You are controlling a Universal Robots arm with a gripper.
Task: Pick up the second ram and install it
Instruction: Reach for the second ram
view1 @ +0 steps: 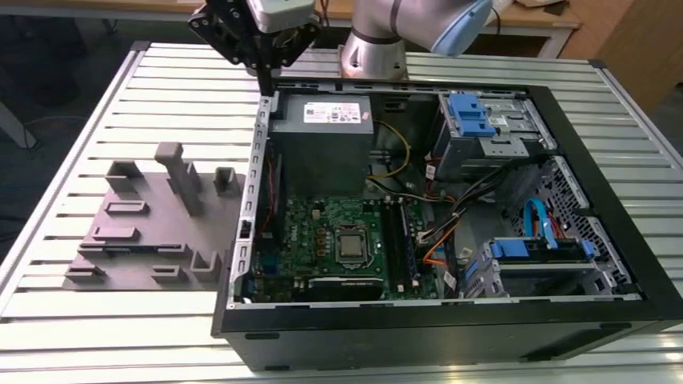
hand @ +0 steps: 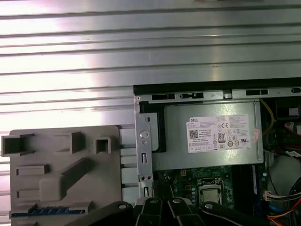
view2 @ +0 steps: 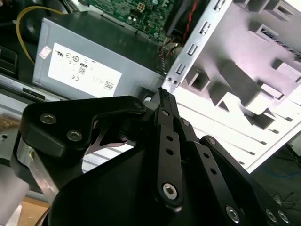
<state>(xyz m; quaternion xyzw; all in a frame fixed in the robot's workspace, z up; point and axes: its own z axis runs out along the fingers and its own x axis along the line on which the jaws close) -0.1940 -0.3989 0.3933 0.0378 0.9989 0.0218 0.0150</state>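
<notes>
Currently the gripper (view1: 262,70) hangs high over the far corner of the computer case (view1: 427,328), on the exterior view's left, just above the case's metal edge. In the second wrist view its fingers (view2: 165,123) run together to a single tip. They look pressed together.

Second ram (hand: 47,211): in the first wrist view it stands on its long edge in a long slot of the gray tray (view1: 144,218). It shows as a thin blue-black strip set in from the tray's near edge, far from the tall blocks. Gripper and ram are well apart.

The tray sits on the slatted metal table (view1: 107,336), just beside the case on the exterior view's left. Several upright gray blocks stand at the tray's far end.

The case lies open on its side. The power supply (view1: 320,136), a gray box with a white label, sits nearest the gripper. The green motherboard (view1: 309,232) lies past it, toward the near side of the case. Long black slots (view1: 401,240) run beside the processor socket (view1: 350,242), on the exterior view's right of it.
</notes>
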